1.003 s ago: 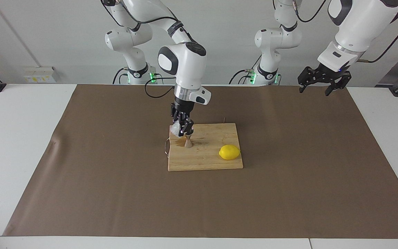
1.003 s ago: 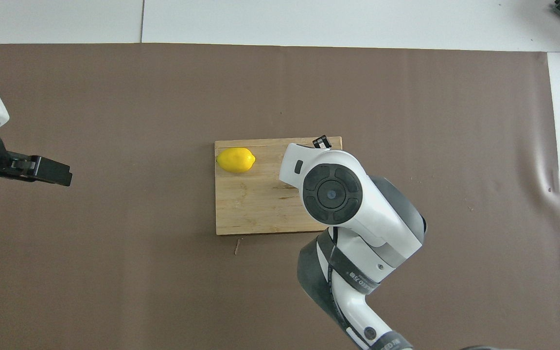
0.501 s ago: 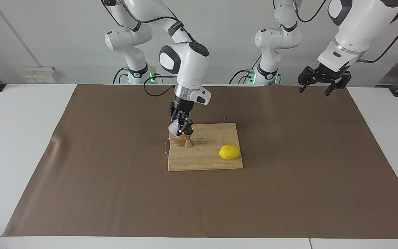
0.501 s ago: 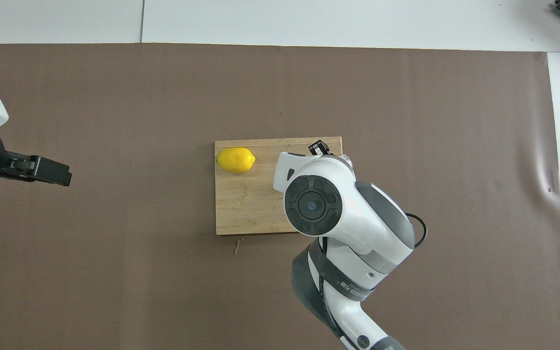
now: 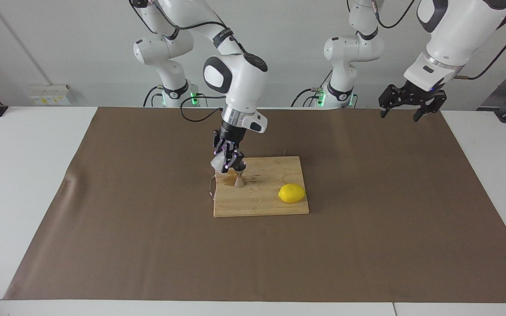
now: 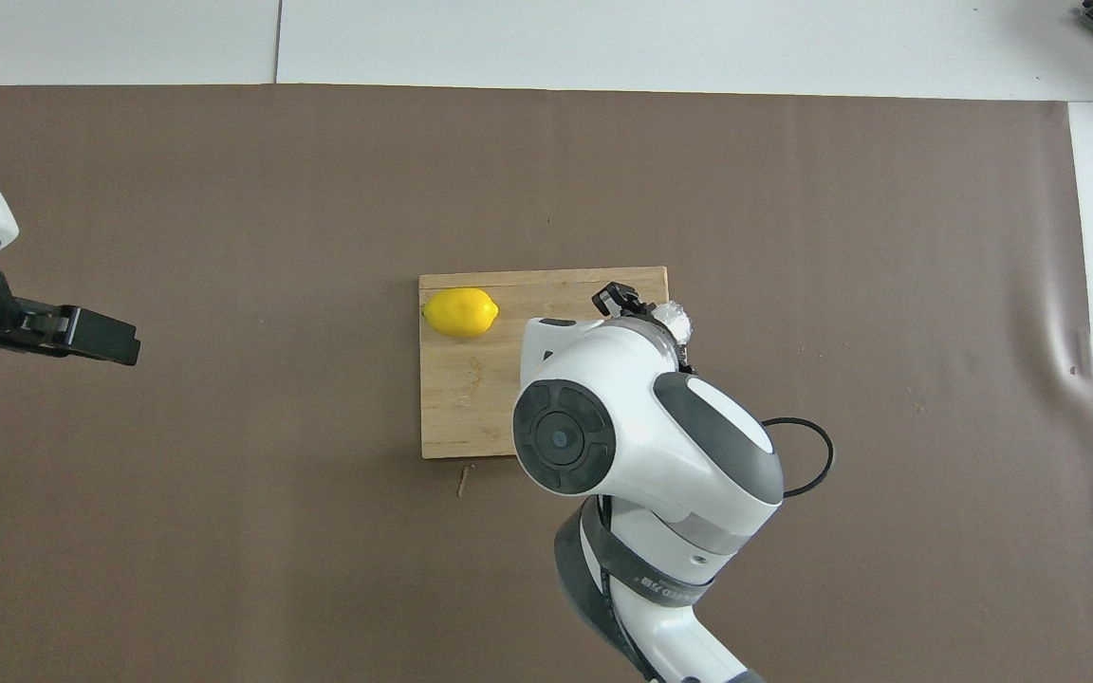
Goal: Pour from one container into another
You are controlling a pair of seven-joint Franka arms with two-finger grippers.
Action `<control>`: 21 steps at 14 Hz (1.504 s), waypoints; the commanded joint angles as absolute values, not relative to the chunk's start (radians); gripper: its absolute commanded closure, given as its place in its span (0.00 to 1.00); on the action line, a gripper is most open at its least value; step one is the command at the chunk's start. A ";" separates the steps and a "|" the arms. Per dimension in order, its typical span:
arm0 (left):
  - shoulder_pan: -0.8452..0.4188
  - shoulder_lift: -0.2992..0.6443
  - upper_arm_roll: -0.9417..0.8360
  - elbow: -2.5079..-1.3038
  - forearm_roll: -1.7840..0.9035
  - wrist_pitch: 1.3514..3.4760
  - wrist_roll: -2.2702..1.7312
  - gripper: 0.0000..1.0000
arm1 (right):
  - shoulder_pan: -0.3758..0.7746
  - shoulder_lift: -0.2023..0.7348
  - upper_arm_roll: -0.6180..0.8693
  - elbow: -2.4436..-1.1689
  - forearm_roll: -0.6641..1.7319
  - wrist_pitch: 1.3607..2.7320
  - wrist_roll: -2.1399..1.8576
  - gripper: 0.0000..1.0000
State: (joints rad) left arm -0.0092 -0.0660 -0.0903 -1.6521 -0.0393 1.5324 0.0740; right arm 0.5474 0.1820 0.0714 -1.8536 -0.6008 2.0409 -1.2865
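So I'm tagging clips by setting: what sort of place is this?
Most likely a robotics lab bench rather than a kitchen: two arms stand at a white table spread with brown paper, and only a cutting board, lemon and jigger sit out as props.

Your facing camera sits high across the table, looking back at both robot bases from a distance. Your overhead camera hangs above the robots' end, aimed forward and steeply down, closer in. Both share the wooden board (image 5: 262,188) (image 6: 480,398) under the right gripper (image 5: 229,162) (image 6: 627,302), half a turn apart.
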 commanded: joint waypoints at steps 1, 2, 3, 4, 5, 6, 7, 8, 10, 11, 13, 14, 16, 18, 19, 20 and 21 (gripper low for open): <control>0.043 -0.080 -0.097 -1.666 -0.052 1.522 0.069 0.00 | 0.549 0.184 0.074 -1.838 -0.640 2.014 -1.269 1.00; 0.051 -0.080 -0.098 -1.666 -0.052 1.522 0.075 0.00 | 0.549 0.184 0.074 -1.838 -0.644 2.014 -1.269 1.00; 0.051 -0.078 -0.100 -1.666 -0.052 1.523 0.072 0.00 | 0.548 0.186 0.074 -1.836 -0.644 2.013 -1.267 1.00; 0.051 -0.078 -0.107 -1.666 -0.052 1.523 0.069 0.00 | 0.549 0.184 0.074 -1.838 -0.646 2.013 -1.267 1.00; 0.052 -0.078 -0.107 -1.666 -0.052 1.523 0.071 0.00 | 0.549 0.184 0.074 -1.838 -0.652 2.005 -1.267 1.00; 0.054 -0.078 -0.107 -1.666 -0.052 1.523 0.072 0.00 | 0.549 0.183 0.074 -1.838 -0.655 2.000 -1.267 1.00; 0.060 -0.078 -0.107 -1.666 -0.052 1.523 0.072 0.00 | 0.549 0.183 0.074 -1.838 -0.661 1.999 -1.267 1.00; 0.060 -0.078 -0.107 -1.666 -0.052 1.523 0.071 0.00 | 0.552 0.183 0.074 -1.836 -0.675 1.984 -1.269 1.00; 0.061 -0.080 -0.107 -1.666 -0.052 1.523 0.069 0.00 | 0.574 0.186 0.074 -1.835 -0.690 1.960 -1.267 1.00; 0.063 -0.080 -0.107 -1.666 -0.052 1.523 0.071 0.00 | 0.575 0.187 0.074 -1.836 -0.692 1.962 -1.266 1.00; 0.080 -0.080 -0.110 -1.666 -0.054 1.522 0.074 0.00 | 0.575 0.189 0.074 -1.836 -0.703 1.962 -1.264 1.00; 0.081 -0.080 -0.110 -1.666 -0.054 1.522 0.075 0.00 | 0.581 0.189 0.074 -1.836 -0.704 1.960 -1.264 1.00; 0.086 -0.080 -0.120 -1.666 -0.054 1.522 0.074 0.00 | 0.586 0.192 0.074 -1.836 -0.706 1.962 -1.255 1.00; 0.094 -0.080 -0.126 -1.667 -0.054 1.522 0.074 0.00 | 0.586 0.192 0.074 -1.836 -0.709 1.963 -1.249 1.00; 0.094 -0.080 -0.126 -1.667 -0.054 1.522 0.074 0.00 | 0.584 0.192 0.074 -1.836 -0.709 1.963 -1.246 1.00; 0.100 -0.080 -0.129 -1.669 -0.054 1.522 0.074 0.00 | 0.584 0.193 0.075 -1.836 -0.707 1.965 -1.236 1.00; 0.101 -0.081 -0.132 -1.667 -0.054 1.522 0.074 0.00 | 0.584 0.193 0.074 -1.836 -0.703 1.965 -1.220 1.00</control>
